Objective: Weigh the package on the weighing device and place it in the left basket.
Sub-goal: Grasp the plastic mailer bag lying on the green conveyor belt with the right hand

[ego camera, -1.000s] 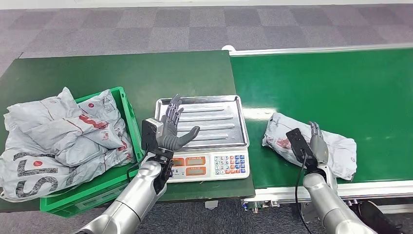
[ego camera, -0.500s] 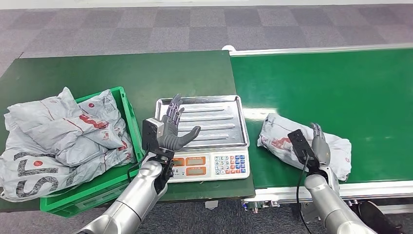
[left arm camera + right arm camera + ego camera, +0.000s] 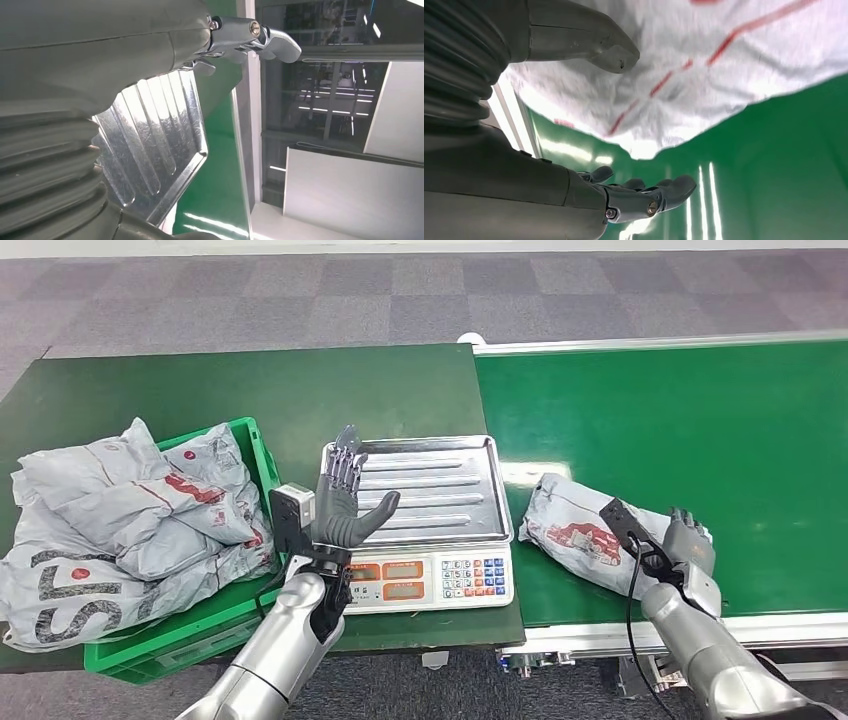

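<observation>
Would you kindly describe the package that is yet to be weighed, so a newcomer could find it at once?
Start at the bright green conveyor belt on the right of the scale. Near its front edge lies one grey package with a red print, next to the right hand. Unlike the other grey packages heaped in the green basket, it lies alone.

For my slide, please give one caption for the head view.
Right hand reaches grey plastic package on green conveyor; left hand open over scale's steel tray.

The head camera looks forward and down over both tables. The left wrist camera sits close above the scale tray (image 3: 150, 150); the right wrist camera close beside the package (image 3: 724, 65).
</observation>
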Available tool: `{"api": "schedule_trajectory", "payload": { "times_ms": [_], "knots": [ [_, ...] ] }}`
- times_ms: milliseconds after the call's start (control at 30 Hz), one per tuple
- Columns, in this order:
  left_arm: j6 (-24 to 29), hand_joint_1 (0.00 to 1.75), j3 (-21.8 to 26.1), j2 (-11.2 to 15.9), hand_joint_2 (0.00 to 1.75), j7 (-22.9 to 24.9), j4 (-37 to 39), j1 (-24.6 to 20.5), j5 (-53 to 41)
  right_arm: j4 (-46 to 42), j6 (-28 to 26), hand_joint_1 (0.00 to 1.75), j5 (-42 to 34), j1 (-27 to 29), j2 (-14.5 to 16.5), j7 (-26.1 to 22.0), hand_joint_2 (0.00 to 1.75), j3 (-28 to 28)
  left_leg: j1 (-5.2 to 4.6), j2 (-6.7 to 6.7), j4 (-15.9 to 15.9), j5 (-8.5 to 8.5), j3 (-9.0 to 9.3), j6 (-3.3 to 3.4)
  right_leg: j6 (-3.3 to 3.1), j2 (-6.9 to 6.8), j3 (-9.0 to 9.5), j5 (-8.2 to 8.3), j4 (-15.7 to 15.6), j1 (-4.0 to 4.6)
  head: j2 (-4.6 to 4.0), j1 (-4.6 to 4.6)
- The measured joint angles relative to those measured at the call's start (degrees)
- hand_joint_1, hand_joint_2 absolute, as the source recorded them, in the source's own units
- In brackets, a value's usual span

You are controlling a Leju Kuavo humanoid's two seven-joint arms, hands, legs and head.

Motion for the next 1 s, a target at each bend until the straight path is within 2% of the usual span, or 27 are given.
{"api": "schedule_trajectory", "payload": {
  "times_ms": [200,433,667,933,1000],
  "knots": [
    [0.0,0.0,0.0,0.0,1.75,0.0,-0.8,0.2,-0.1,1.3,3.4,0.0,1.2,-1.3,0.4,1.1,1.75,0.4,0.0,-0.01,0.0,0.0,-0.01,0.0,0.0,0.01,0.01,0.0,0.0,0.0,0.0,0.0],
    [0.0,0.0,0.1,0.0,1.75,0.0,-1.2,0.3,-0.1,2.8,6.7,0.0,-0.2,0.3,3.7,0.3,1.75,0.7,0.01,0.0,0.0,0.0,0.01,-0.01,-0.01,0.02,0.0,-0.01,0.0,0.02,0.0,-0.01],
    [0.2,0.0,0.1,0.0,1.75,0.0,-1.9,0.4,-0.1,3.8,11.2,0.0,-7.9,2.4,7.9,-4.5,1.75,-1.8,0.02,0.29,0.0,-0.08,0.18,-0.05,-0.02,0.27,0.09,-0.03,0.0,0.11,0.01,0.0],
    [1.2,0.0,0.1,0.0,1.75,-0.2,-2.1,0.3,0.5,4.1,16.8,0.0,-16.4,3.5,10.9,-13.6,1.75,-8.1,0.33,1.54,0.0,-0.89,1.18,-0.33,-0.28,1.41,1.05,-0.26,-0.1,0.29,0.01,-0.01],
    [1.2,0.0,0.1,0.0,1.75,-0.2,-2.2,0.3,0.7,4.1,17.5,0.87,-17.0,3.7,11.3,-14.4,1.75,-9.2,0.43,1.72,0.0,-1.08,1.44,-0.37,-0.35,1.57,1.38,-0.39,-0.1,0.29,0.0,-0.01]
  ]
}}
